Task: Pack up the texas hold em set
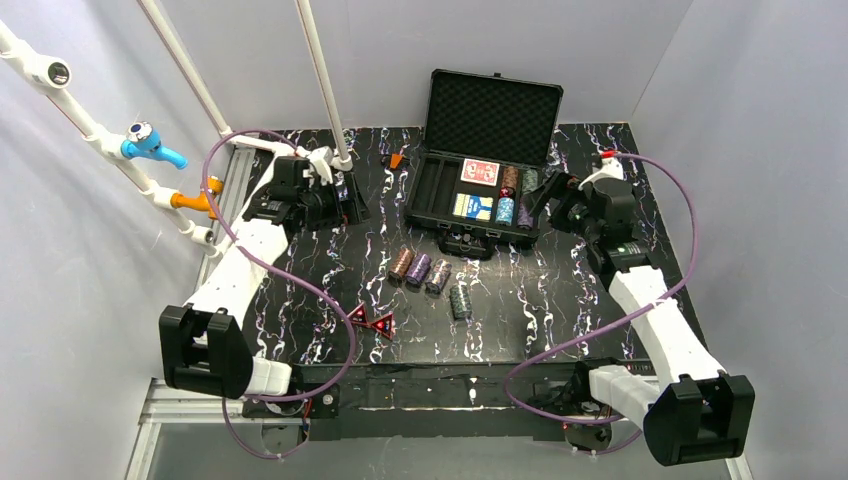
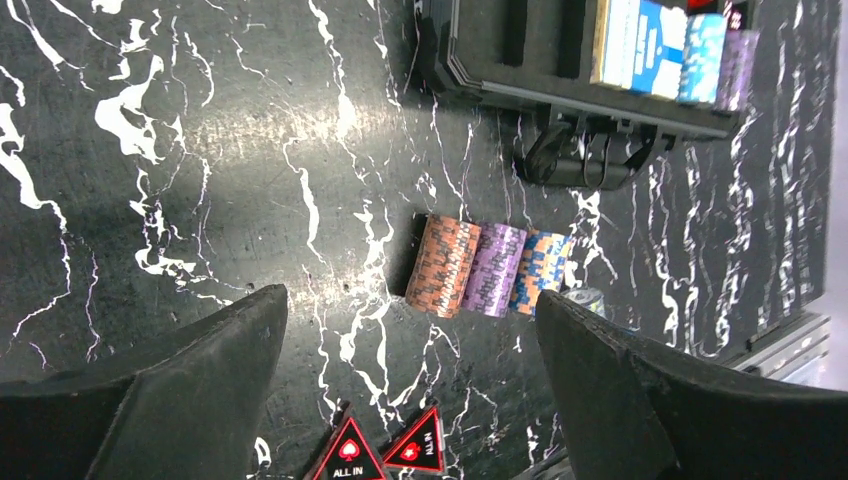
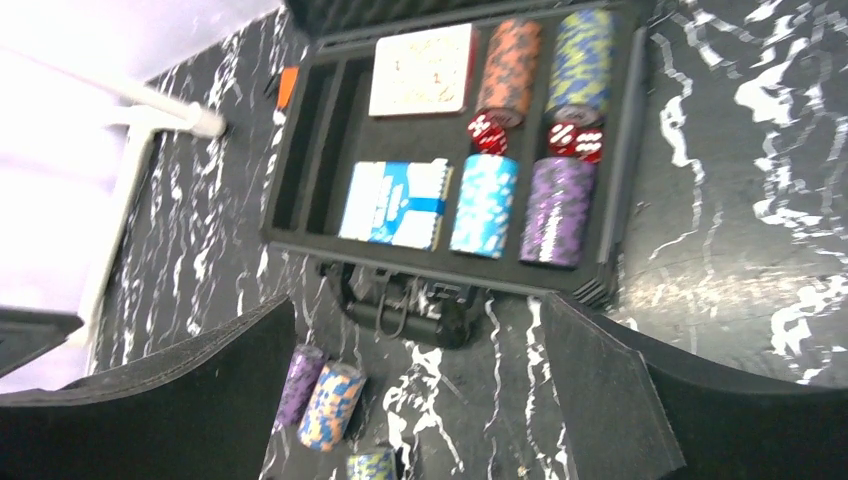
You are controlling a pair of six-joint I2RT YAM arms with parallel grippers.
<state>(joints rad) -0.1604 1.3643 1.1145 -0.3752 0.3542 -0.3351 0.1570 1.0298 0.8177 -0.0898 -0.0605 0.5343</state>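
1. Black hard case (image 1: 428,186): it stands open at the far middle of the table with its foam-lined lid (image 1: 493,112) upright. The right-hand compartments hold a red deck (image 1: 480,172), a blue deck (image 1: 472,206), four packed chip stacks (image 3: 485,205) and red dice (image 3: 575,140). The long slots at the case's left end are empty.
2. Items outside the case:
   - Three loose chip stacks (image 1: 419,268) lie on their sides, touching in a row, just in front of the case handle.
   - A fourth stack (image 1: 460,300) lies a little further in front.
   - Two red triangles (image 1: 371,320) lie well in front of the case, toward its left.
3. Left gripper (image 2: 410,310): positioned left of the case, fingers spread wide, holding nothing.
4. Right gripper (image 3: 418,305): positioned just beside the case's right end, fingers spread wide, holding nothing.
5. Step in hand (judged): loading is partly complete and both arms are between picks.
6. Next move (judged): lower one gripper over a loose stack and close across its length so the chips stay together. Then lay the stack in an empty left slot.
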